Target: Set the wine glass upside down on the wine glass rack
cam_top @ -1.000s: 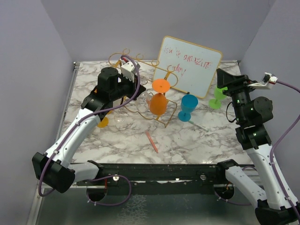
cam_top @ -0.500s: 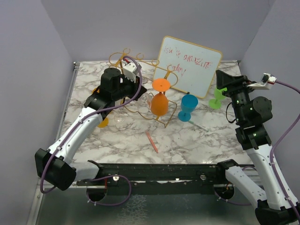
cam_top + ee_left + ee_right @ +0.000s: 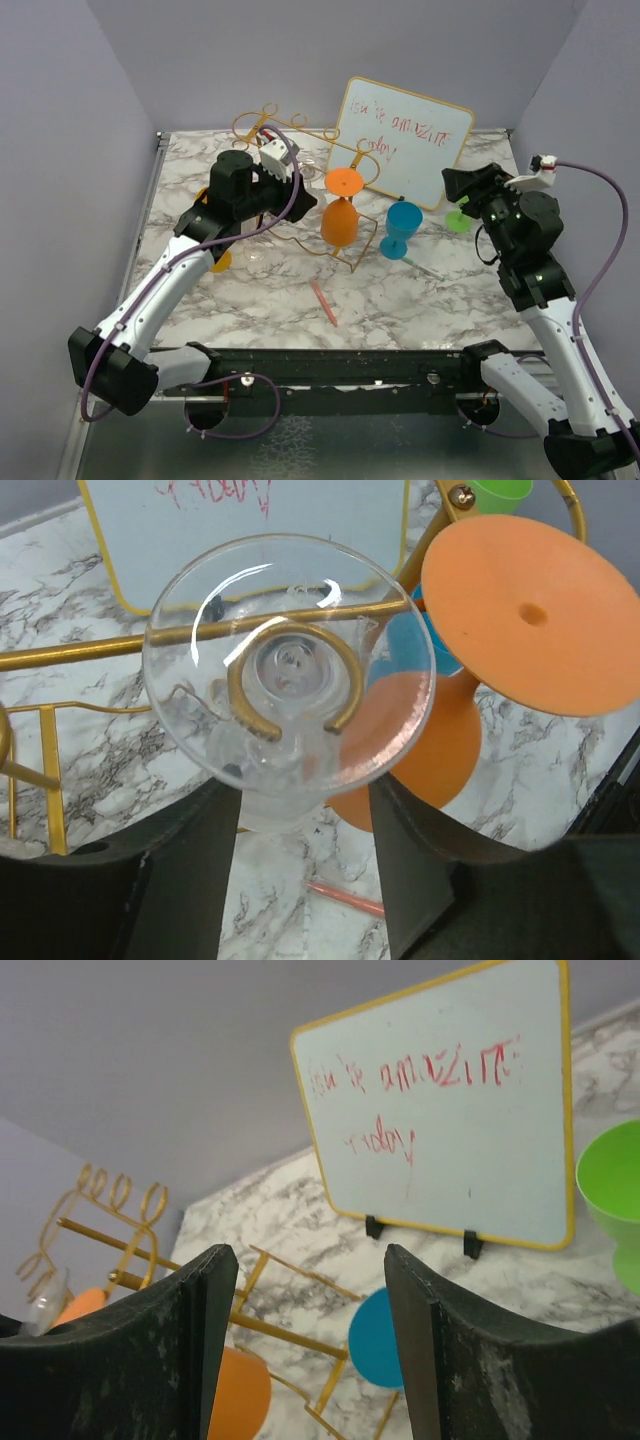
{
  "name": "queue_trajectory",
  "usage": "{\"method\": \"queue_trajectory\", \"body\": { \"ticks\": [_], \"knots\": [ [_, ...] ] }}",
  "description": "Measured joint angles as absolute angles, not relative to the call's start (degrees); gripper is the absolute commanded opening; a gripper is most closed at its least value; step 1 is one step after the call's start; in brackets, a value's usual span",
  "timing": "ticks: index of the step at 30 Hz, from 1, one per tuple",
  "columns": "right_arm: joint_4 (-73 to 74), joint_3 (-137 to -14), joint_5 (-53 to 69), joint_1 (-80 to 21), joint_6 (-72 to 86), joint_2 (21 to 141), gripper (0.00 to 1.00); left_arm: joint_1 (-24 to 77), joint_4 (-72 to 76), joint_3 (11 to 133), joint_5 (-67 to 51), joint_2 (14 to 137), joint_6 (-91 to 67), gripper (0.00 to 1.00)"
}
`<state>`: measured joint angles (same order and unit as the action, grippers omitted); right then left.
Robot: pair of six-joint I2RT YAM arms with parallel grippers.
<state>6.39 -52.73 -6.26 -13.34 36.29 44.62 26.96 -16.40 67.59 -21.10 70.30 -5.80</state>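
wine glass (image 3: 290,670) hangs foot-up in the wine glass rack (image 3: 80,651), 9 o'clock of the orange glass (image 3: 520,610). left gripper (image 3: 300,810) is parted beside its bowl, apparently not pinching; right gripper (image 3: 308,1260) is open and empty. only backing away seems left.

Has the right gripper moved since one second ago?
Yes. The right gripper shifted left in the top view, toward the whiteboard, hiding more of the green glass.

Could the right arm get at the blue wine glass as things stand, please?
Probably yes: the right gripper hangs open and empty, and the blue wine glass stands unobstructed ahead of it.
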Motion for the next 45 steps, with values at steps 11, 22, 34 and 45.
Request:
{"method": "queue_trajectory", "body": {
  "ticks": [11, 22, 34, 45],
  "knots": [
    [25.7, -56.8, 0.6, -13.4, 32.4, 58.1, 0.71, 27.0, -22.7, 66.0, -18.9, 58.0, 0.1, 0.89],
    [32.8, -56.8, 3.3, -13.4, 28.4, 68.5, 0.6, 27.0, -23.4, 68.2, -21.3, 53.1, 3.1, 0.99],
    [31.2, -58.9, 2.3, -14.8, 28.6, 72.8, 0.24, 27.0, -14.0, 70.6, -25.1, 53.6, -8.6, 0.99],
    [31.0, -59.9, -1.9, -15.9, 29.0, 72.2, 0.01, 27.0, -10.4, 73.1, -25.3, 57.3, -14.4, 0.99]
  ]
}}
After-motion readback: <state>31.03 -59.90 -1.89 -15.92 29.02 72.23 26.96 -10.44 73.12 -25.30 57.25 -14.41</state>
